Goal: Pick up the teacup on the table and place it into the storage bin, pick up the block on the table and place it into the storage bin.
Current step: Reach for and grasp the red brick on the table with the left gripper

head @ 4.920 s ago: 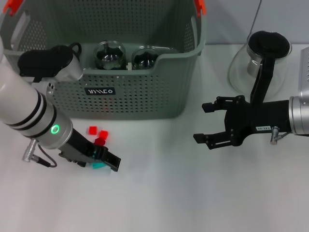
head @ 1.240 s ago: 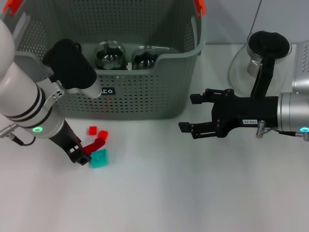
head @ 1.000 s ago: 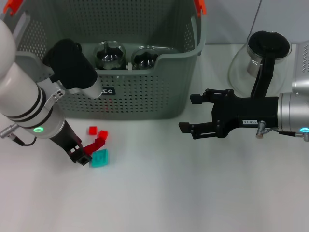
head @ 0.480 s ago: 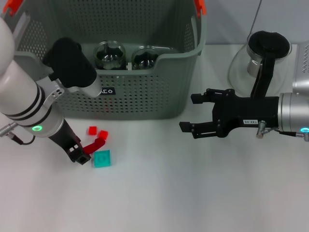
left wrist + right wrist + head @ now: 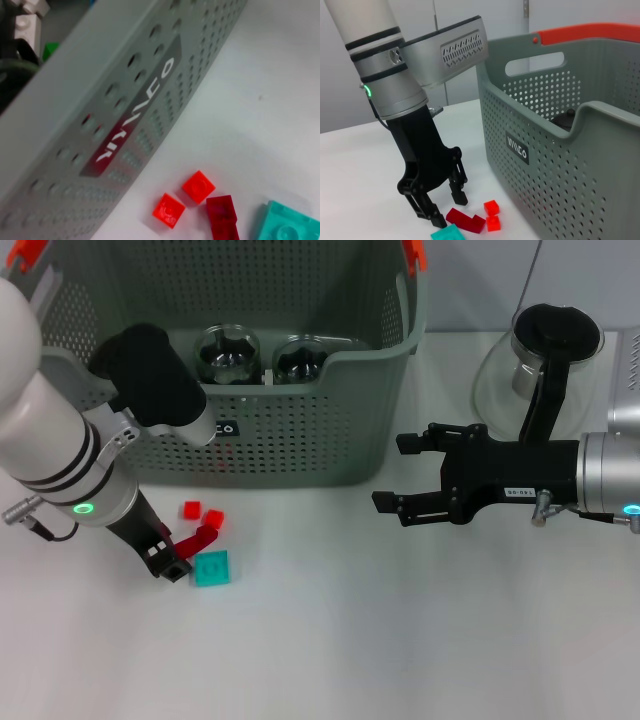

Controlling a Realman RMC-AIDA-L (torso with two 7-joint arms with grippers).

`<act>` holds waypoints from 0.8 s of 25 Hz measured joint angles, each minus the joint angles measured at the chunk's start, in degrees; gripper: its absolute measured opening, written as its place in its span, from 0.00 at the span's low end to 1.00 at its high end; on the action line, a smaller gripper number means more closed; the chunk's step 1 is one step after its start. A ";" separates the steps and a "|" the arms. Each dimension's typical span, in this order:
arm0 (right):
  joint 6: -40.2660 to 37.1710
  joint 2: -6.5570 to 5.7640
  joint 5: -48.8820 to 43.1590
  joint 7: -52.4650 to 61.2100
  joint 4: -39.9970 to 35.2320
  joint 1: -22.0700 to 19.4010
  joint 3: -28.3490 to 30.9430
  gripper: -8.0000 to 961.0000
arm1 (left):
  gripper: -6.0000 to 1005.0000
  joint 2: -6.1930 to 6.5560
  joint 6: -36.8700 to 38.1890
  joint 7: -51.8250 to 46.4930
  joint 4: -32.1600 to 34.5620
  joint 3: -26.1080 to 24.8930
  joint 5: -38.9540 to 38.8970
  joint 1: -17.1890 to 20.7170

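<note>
The block step is on. The left gripper [image 5: 178, 558] hangs low over the blocks at 6 o'clock from the storage bin [image 5: 300, 440], fingers apart, holding nothing. The dark red block [image 5: 200, 540] lies between them. Next it should pinch and lift. The right gripper [image 5: 400, 475] waits open.

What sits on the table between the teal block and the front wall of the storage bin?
Head view: a dark red brick next to the teal block, then two small red blocks nearer the storage bin. Left gripper beside them.
</note>
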 joint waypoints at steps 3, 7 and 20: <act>0.00 0.00 0.00 0.00 0.00 -0.02 0.00 0.95 | 0.51 0.00 -0.16 0.08 -0.05 0.15 0.00 -0.09; 0.00 0.00 0.00 -0.04 0.00 -0.04 0.00 0.95 | 0.51 -0.17 -0.75 0.13 -0.05 0.48 0.00 -0.13; 0.11 0.00 -0.01 -0.09 0.00 -0.10 0.00 0.95 | 0.51 -0.35 -0.56 -0.27 -1.03 0.96 0.00 -1.13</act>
